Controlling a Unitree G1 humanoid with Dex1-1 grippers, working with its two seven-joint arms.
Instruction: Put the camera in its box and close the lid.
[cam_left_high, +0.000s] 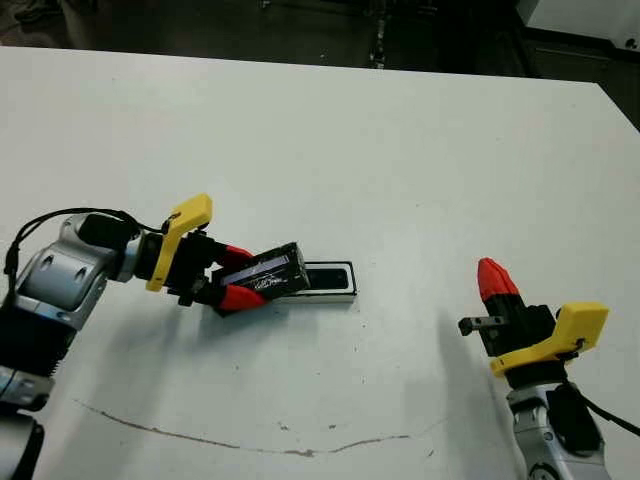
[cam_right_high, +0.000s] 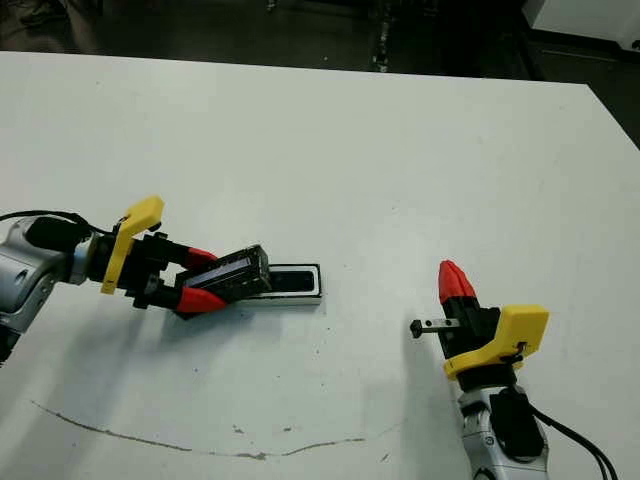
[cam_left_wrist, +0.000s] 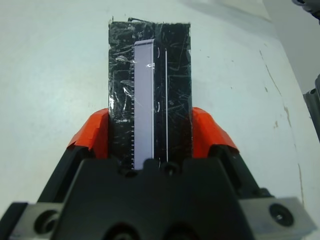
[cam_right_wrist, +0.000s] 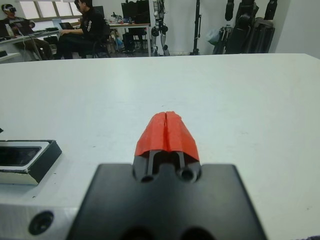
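Left end effector clamps the lid, tilted over the box's near end; right end effector shut, idle; risk: skewed lid catches rim, shoves box along table.

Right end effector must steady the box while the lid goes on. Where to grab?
Likely the box at its free right end, pinched across its narrow width, approaching from the right. It lies flat, long axis left-right; the lid in the left end effector hangs over its left end.
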